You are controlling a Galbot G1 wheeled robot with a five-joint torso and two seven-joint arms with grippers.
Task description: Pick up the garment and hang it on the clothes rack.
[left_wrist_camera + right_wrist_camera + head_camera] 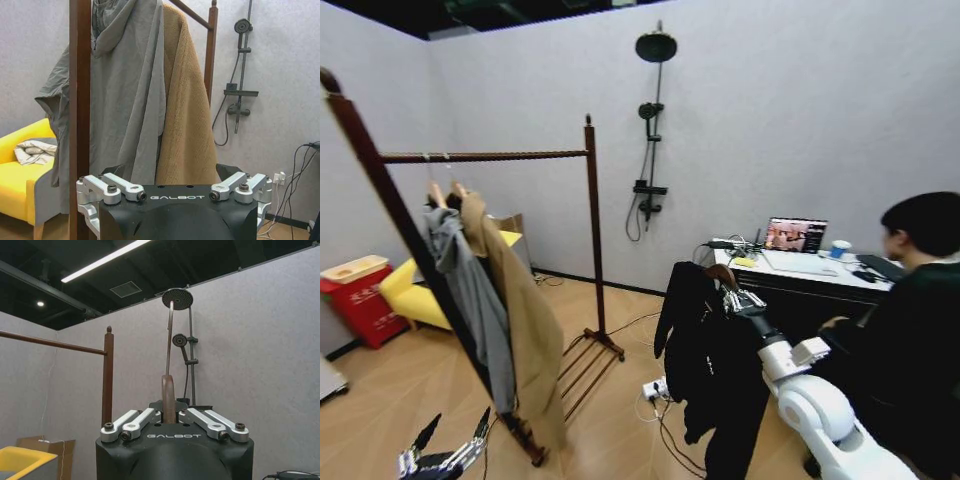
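Clothes rack (pixel 591 240) stands well to the left of the right hand, grey hoodie (pixel 470 290) and tan coat (pixel 525 320) on its top bar. Garment (pixel 705 370) hangs free below the right hand, clear of the floor, well apart from the rack. Right arm raised, forearm angled up and forward; right hand (pixel 732 294) pinching the wooden hanger (pixel 168 397) near its top, fingers pressed on it. Left hand (pixel 448 446) low by the rack's near post, fingers spread, pinching nothing.
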